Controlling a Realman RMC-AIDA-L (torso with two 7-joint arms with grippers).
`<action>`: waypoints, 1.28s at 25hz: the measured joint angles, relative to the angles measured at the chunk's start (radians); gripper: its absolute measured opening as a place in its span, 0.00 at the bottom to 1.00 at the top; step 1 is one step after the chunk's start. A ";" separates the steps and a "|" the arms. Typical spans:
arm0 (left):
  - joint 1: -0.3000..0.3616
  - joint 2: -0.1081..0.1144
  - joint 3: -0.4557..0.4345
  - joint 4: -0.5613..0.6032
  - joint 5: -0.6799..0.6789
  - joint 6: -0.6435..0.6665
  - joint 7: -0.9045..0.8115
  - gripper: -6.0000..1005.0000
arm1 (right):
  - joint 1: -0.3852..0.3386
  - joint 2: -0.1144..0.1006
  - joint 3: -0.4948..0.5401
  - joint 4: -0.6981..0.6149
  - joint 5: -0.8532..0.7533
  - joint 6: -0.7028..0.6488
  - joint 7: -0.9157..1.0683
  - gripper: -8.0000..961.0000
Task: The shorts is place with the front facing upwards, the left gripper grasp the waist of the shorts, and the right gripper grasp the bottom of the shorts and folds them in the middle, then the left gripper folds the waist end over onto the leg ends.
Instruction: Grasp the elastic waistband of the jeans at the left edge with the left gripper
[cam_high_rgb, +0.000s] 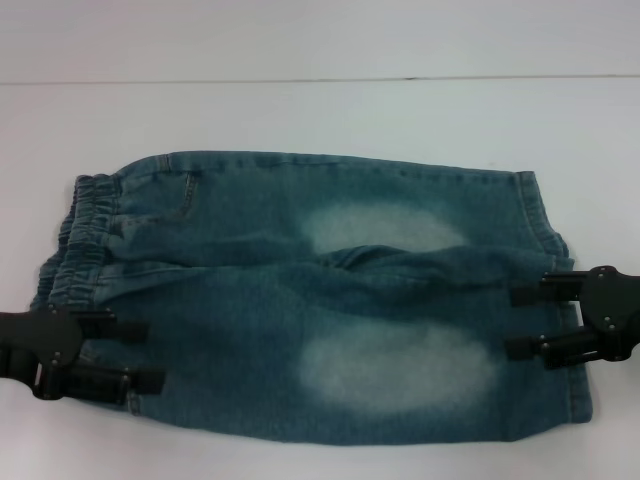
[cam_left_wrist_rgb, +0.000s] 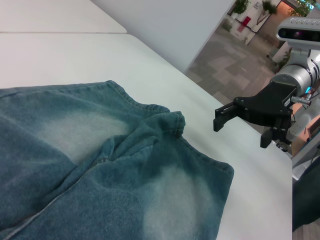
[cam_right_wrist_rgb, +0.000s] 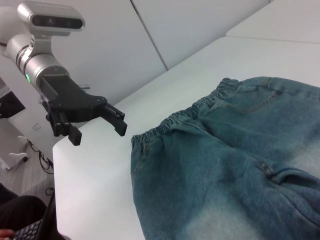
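The blue denim shorts (cam_high_rgb: 320, 300) lie flat on the white table (cam_high_rgb: 300, 110), front up, with pale faded patches on both legs. The gathered elastic waist (cam_high_rgb: 85, 225) is at the left; the two straight leg hems (cam_high_rgb: 560, 250) are at the right. My left gripper (cam_high_rgb: 150, 355) is open at the waist's near corner, its fingers overlapping the cloth edge in the head view. The right wrist view shows the left gripper (cam_right_wrist_rgb: 98, 136) raised and apart from the waist (cam_right_wrist_rgb: 175, 120). My right gripper (cam_high_rgb: 512, 322) is open at the near leg hem. In the left wrist view, the right gripper (cam_left_wrist_rgb: 240, 134) hovers beside the hem (cam_left_wrist_rgb: 222, 185).
The table's far edge (cam_high_rgb: 320, 79) runs behind the shorts. Bare white tabletop surrounds the shorts on the far side. The table's side edges show in both wrist views, with floor beyond.
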 joint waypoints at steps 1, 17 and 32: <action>0.000 0.000 0.000 0.000 0.000 0.000 0.000 0.90 | 0.001 0.000 0.000 0.000 0.000 0.000 0.000 0.99; -0.002 0.029 -0.079 0.057 0.104 -0.020 -0.036 0.89 | 0.003 0.002 -0.001 0.001 0.000 0.002 -0.003 0.99; 0.000 0.042 -0.144 0.068 0.363 -0.269 -0.090 0.88 | 0.017 0.012 -0.003 0.002 0.000 0.015 -0.005 0.99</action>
